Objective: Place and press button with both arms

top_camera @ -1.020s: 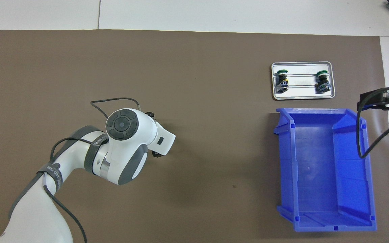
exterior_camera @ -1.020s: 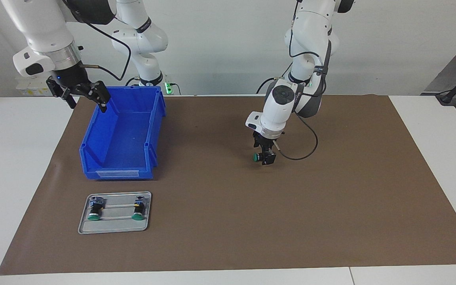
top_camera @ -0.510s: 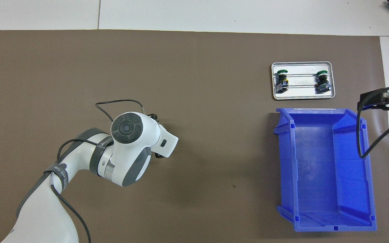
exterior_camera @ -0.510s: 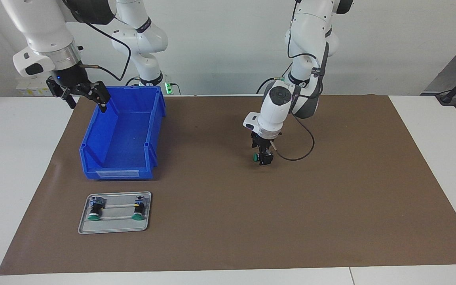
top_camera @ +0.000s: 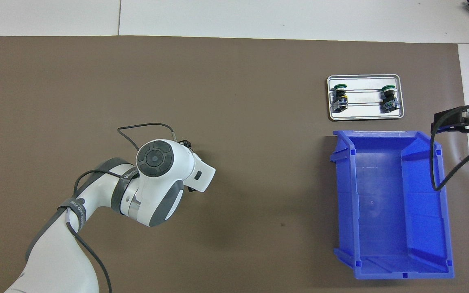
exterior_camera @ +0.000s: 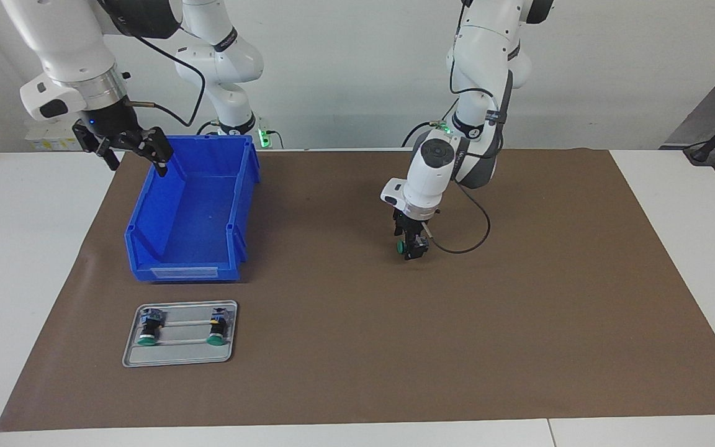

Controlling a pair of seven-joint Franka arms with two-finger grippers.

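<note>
Two green-capped buttons [exterior_camera: 146, 329] [exterior_camera: 216, 328] lie on their sides in the metal tray [exterior_camera: 179, 357], which I see just beside the blue bin [exterior_camera: 191, 211], farther from the robots. I see nothing inside the bin. My left gripper [exterior_camera: 411, 248] is low over the brown mat [exterior_camera: 519, 310] mid-table, closing around the button [exterior_camera: 401, 247], its green cap pointing sideways. My right gripper [exterior_camera: 128, 148] waits above the bin's corner, fingers spread wide.
</note>
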